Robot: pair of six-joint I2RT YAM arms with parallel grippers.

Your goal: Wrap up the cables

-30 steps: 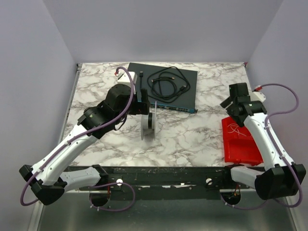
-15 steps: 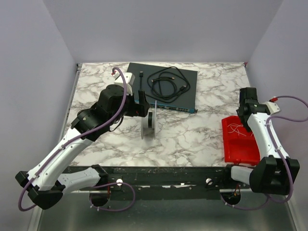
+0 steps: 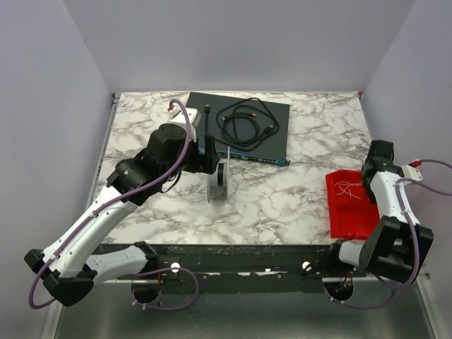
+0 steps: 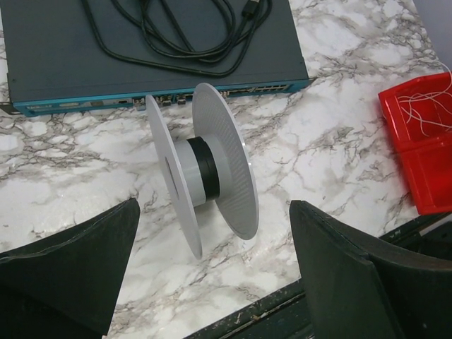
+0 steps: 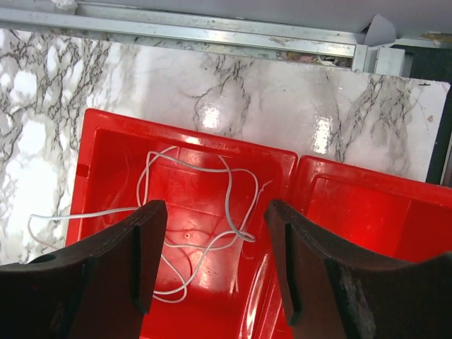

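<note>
The thin white wire (image 5: 230, 209) lies in loose loops in the back compartment of a red tray (image 5: 191, 134), and one end trails over the rim onto the table. It also shows in the top view (image 3: 347, 189). My right gripper (image 5: 214, 212) hangs open and empty above the wire (image 3: 373, 169). The whitish spool (image 3: 220, 180) stands on its flanges mid-table, with a black band round its hub (image 4: 206, 169). My left gripper (image 3: 210, 155) is open and empty, just behind and above the spool (image 4: 212, 233).
A dark network switch (image 3: 272, 141) lies at the back with a thicker black coiled cable (image 3: 247, 120) on top. The red tray (image 3: 353, 219) sits at the table's right near corner. A black rail (image 3: 233, 258) runs along the near edge.
My right arm has pulled back and swung to the right, bringing its gripper over the red tray. My left arm shifted a little by the spool. The spool has not moved.
</note>
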